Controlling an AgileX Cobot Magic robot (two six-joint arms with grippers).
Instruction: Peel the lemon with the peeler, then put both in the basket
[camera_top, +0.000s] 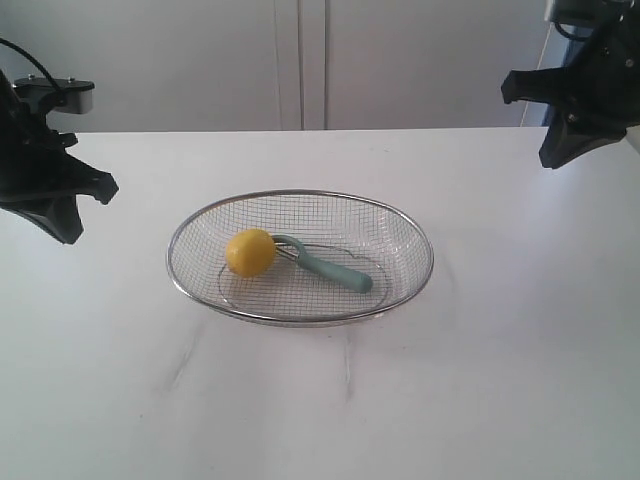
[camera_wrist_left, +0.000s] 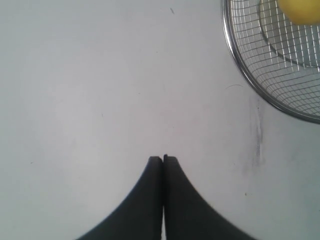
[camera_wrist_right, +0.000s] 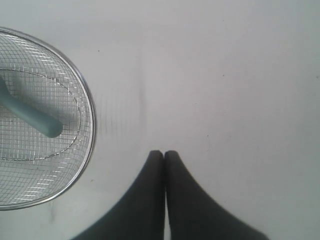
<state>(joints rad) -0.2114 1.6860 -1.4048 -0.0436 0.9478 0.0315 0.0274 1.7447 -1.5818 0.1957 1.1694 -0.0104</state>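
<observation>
The silver wire basket (camera_top: 405, 225) stands in the middle of the white table. Inside it lie the yellow lemon (camera_top: 250, 252) and, touching it on the right, the teal-handled peeler (camera_top: 335, 270). My left gripper (camera_top: 66, 226) hangs above the table at the far left, shut and empty. My right gripper (camera_top: 553, 155) is raised at the far right, also shut and empty. In the left wrist view the left gripper (camera_wrist_left: 163, 159) is over bare table, with the basket (camera_wrist_left: 239, 60) and the lemon (camera_wrist_left: 300, 11) at the frame's corner. The right wrist view shows the right gripper (camera_wrist_right: 163, 153), the basket (camera_wrist_right: 90, 100) and the peeler (camera_wrist_right: 35, 117) handle.
A white wall with cabinet seams (camera_top: 300, 60) rises behind the table's far edge. Bare white tabletop (camera_top: 330, 400) surrounds the basket on every side.
</observation>
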